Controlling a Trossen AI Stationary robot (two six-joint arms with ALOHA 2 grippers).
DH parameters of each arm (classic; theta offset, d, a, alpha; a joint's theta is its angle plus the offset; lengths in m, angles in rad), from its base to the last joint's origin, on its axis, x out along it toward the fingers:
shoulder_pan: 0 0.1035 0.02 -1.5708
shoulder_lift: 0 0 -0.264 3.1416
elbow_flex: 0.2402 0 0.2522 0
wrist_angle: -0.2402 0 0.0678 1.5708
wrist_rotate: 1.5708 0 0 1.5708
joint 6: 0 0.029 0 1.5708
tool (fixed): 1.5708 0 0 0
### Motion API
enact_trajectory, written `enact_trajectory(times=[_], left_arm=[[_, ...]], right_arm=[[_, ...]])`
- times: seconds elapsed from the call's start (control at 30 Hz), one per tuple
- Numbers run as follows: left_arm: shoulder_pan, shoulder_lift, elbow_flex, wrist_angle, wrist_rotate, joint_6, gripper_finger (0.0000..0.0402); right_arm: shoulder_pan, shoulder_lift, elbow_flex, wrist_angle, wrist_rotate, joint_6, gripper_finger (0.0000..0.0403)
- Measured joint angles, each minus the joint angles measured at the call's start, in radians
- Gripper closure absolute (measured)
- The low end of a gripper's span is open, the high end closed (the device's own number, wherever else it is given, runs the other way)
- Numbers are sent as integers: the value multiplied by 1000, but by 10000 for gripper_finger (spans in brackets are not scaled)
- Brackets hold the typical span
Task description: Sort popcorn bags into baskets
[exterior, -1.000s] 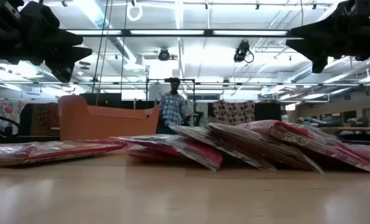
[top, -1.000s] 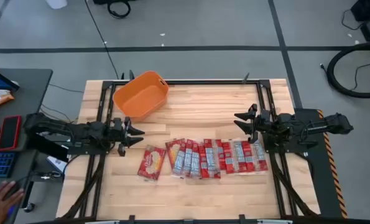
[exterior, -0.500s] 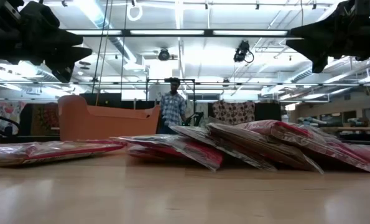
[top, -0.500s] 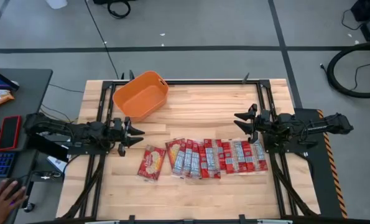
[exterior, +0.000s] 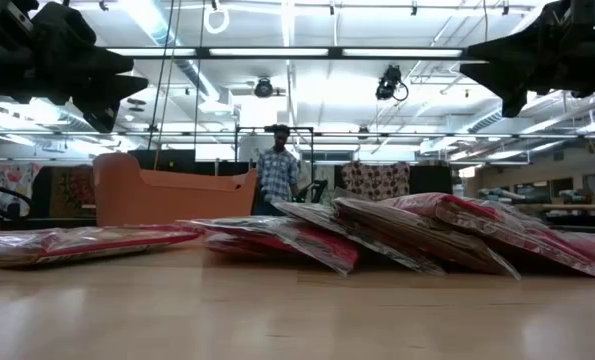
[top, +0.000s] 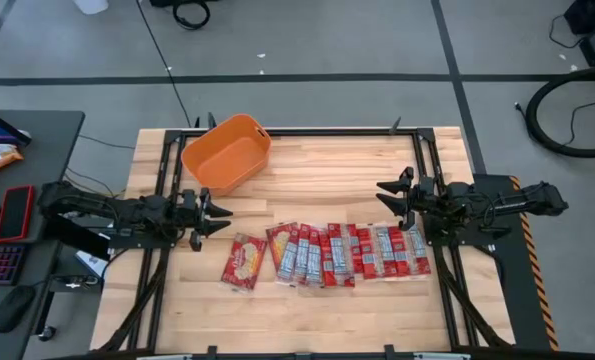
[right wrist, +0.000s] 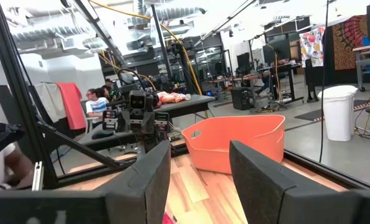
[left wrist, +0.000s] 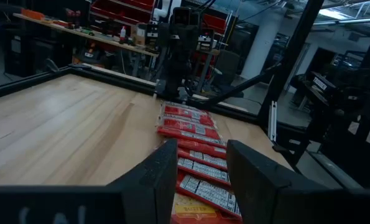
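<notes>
Low view catches a person (exterior: 277, 168) behind the orange tub (top: 227, 151); red popcorn bags (top: 327, 255) overlap in a row; left claw (top: 220, 214) and right claw (top: 383, 190) both spread, empty.

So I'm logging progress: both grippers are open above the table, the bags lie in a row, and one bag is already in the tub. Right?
Not quite: the tub holds no bag, as the high view shows. The bags all lie in their row on the table, and the left gripper and right gripper are open above it.
</notes>
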Motion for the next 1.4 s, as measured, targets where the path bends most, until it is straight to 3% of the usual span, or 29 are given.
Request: enact_trajectory(times=[0.8, 1.03, 1.1, 1.4], left_arm=[[0, 0, 0, 2, 0, -4, 260], [0, 0, 0, 74, 0, -193, 260], [1, 0, 0, 96, -4, -173, 260], [0, 0, 0, 92, -282, -53, 260]], right_arm=[[0, 0, 0, 0, 0, 0, 233], [0, 0, 0, 0, 0, 0, 233], [0, 0, 0, 0, 0, 0, 233], [0, 0, 0, 0, 0, 0, 233]])
